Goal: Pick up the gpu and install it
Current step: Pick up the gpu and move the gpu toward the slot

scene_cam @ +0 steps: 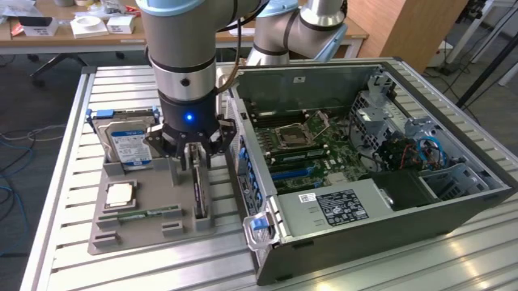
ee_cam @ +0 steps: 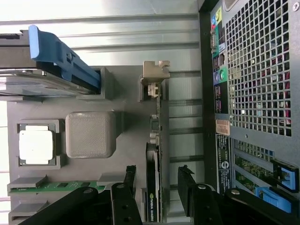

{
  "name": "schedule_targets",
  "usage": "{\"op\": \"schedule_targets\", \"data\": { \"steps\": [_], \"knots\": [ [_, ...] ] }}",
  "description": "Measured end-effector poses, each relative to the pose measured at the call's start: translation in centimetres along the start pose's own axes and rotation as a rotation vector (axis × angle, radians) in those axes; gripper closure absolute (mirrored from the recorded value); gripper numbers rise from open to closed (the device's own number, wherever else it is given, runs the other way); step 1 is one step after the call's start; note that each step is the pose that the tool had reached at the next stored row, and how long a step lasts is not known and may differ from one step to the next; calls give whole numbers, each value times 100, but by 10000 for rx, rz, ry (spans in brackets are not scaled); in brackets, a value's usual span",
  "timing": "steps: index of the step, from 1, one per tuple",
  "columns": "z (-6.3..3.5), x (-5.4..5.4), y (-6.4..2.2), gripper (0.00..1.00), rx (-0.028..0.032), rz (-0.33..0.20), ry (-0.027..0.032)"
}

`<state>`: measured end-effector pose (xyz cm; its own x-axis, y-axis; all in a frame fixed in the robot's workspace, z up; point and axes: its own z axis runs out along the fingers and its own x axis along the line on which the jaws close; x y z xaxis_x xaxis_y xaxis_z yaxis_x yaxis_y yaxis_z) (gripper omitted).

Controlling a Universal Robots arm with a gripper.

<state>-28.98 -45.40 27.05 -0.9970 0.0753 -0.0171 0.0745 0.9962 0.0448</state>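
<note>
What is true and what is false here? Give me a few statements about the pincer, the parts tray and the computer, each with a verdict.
1. The pincer is open, with a finger on either side of the gpu. True.
2. The gpu is plugged into the computer. False: it stands on edge in the grey tray.
3. The hard drive lies flat on the table. False: it stands upright in the tray.
4. The computer case is open, showing its motherboard. True.
</note>
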Motion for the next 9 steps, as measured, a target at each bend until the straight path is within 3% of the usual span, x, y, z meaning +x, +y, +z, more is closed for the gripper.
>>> {"op": "schedule_targets", "data": {
  "steps": [9],
  "knots": [
    [9,-3,-45,51,-1,0,2]
  ]
}}
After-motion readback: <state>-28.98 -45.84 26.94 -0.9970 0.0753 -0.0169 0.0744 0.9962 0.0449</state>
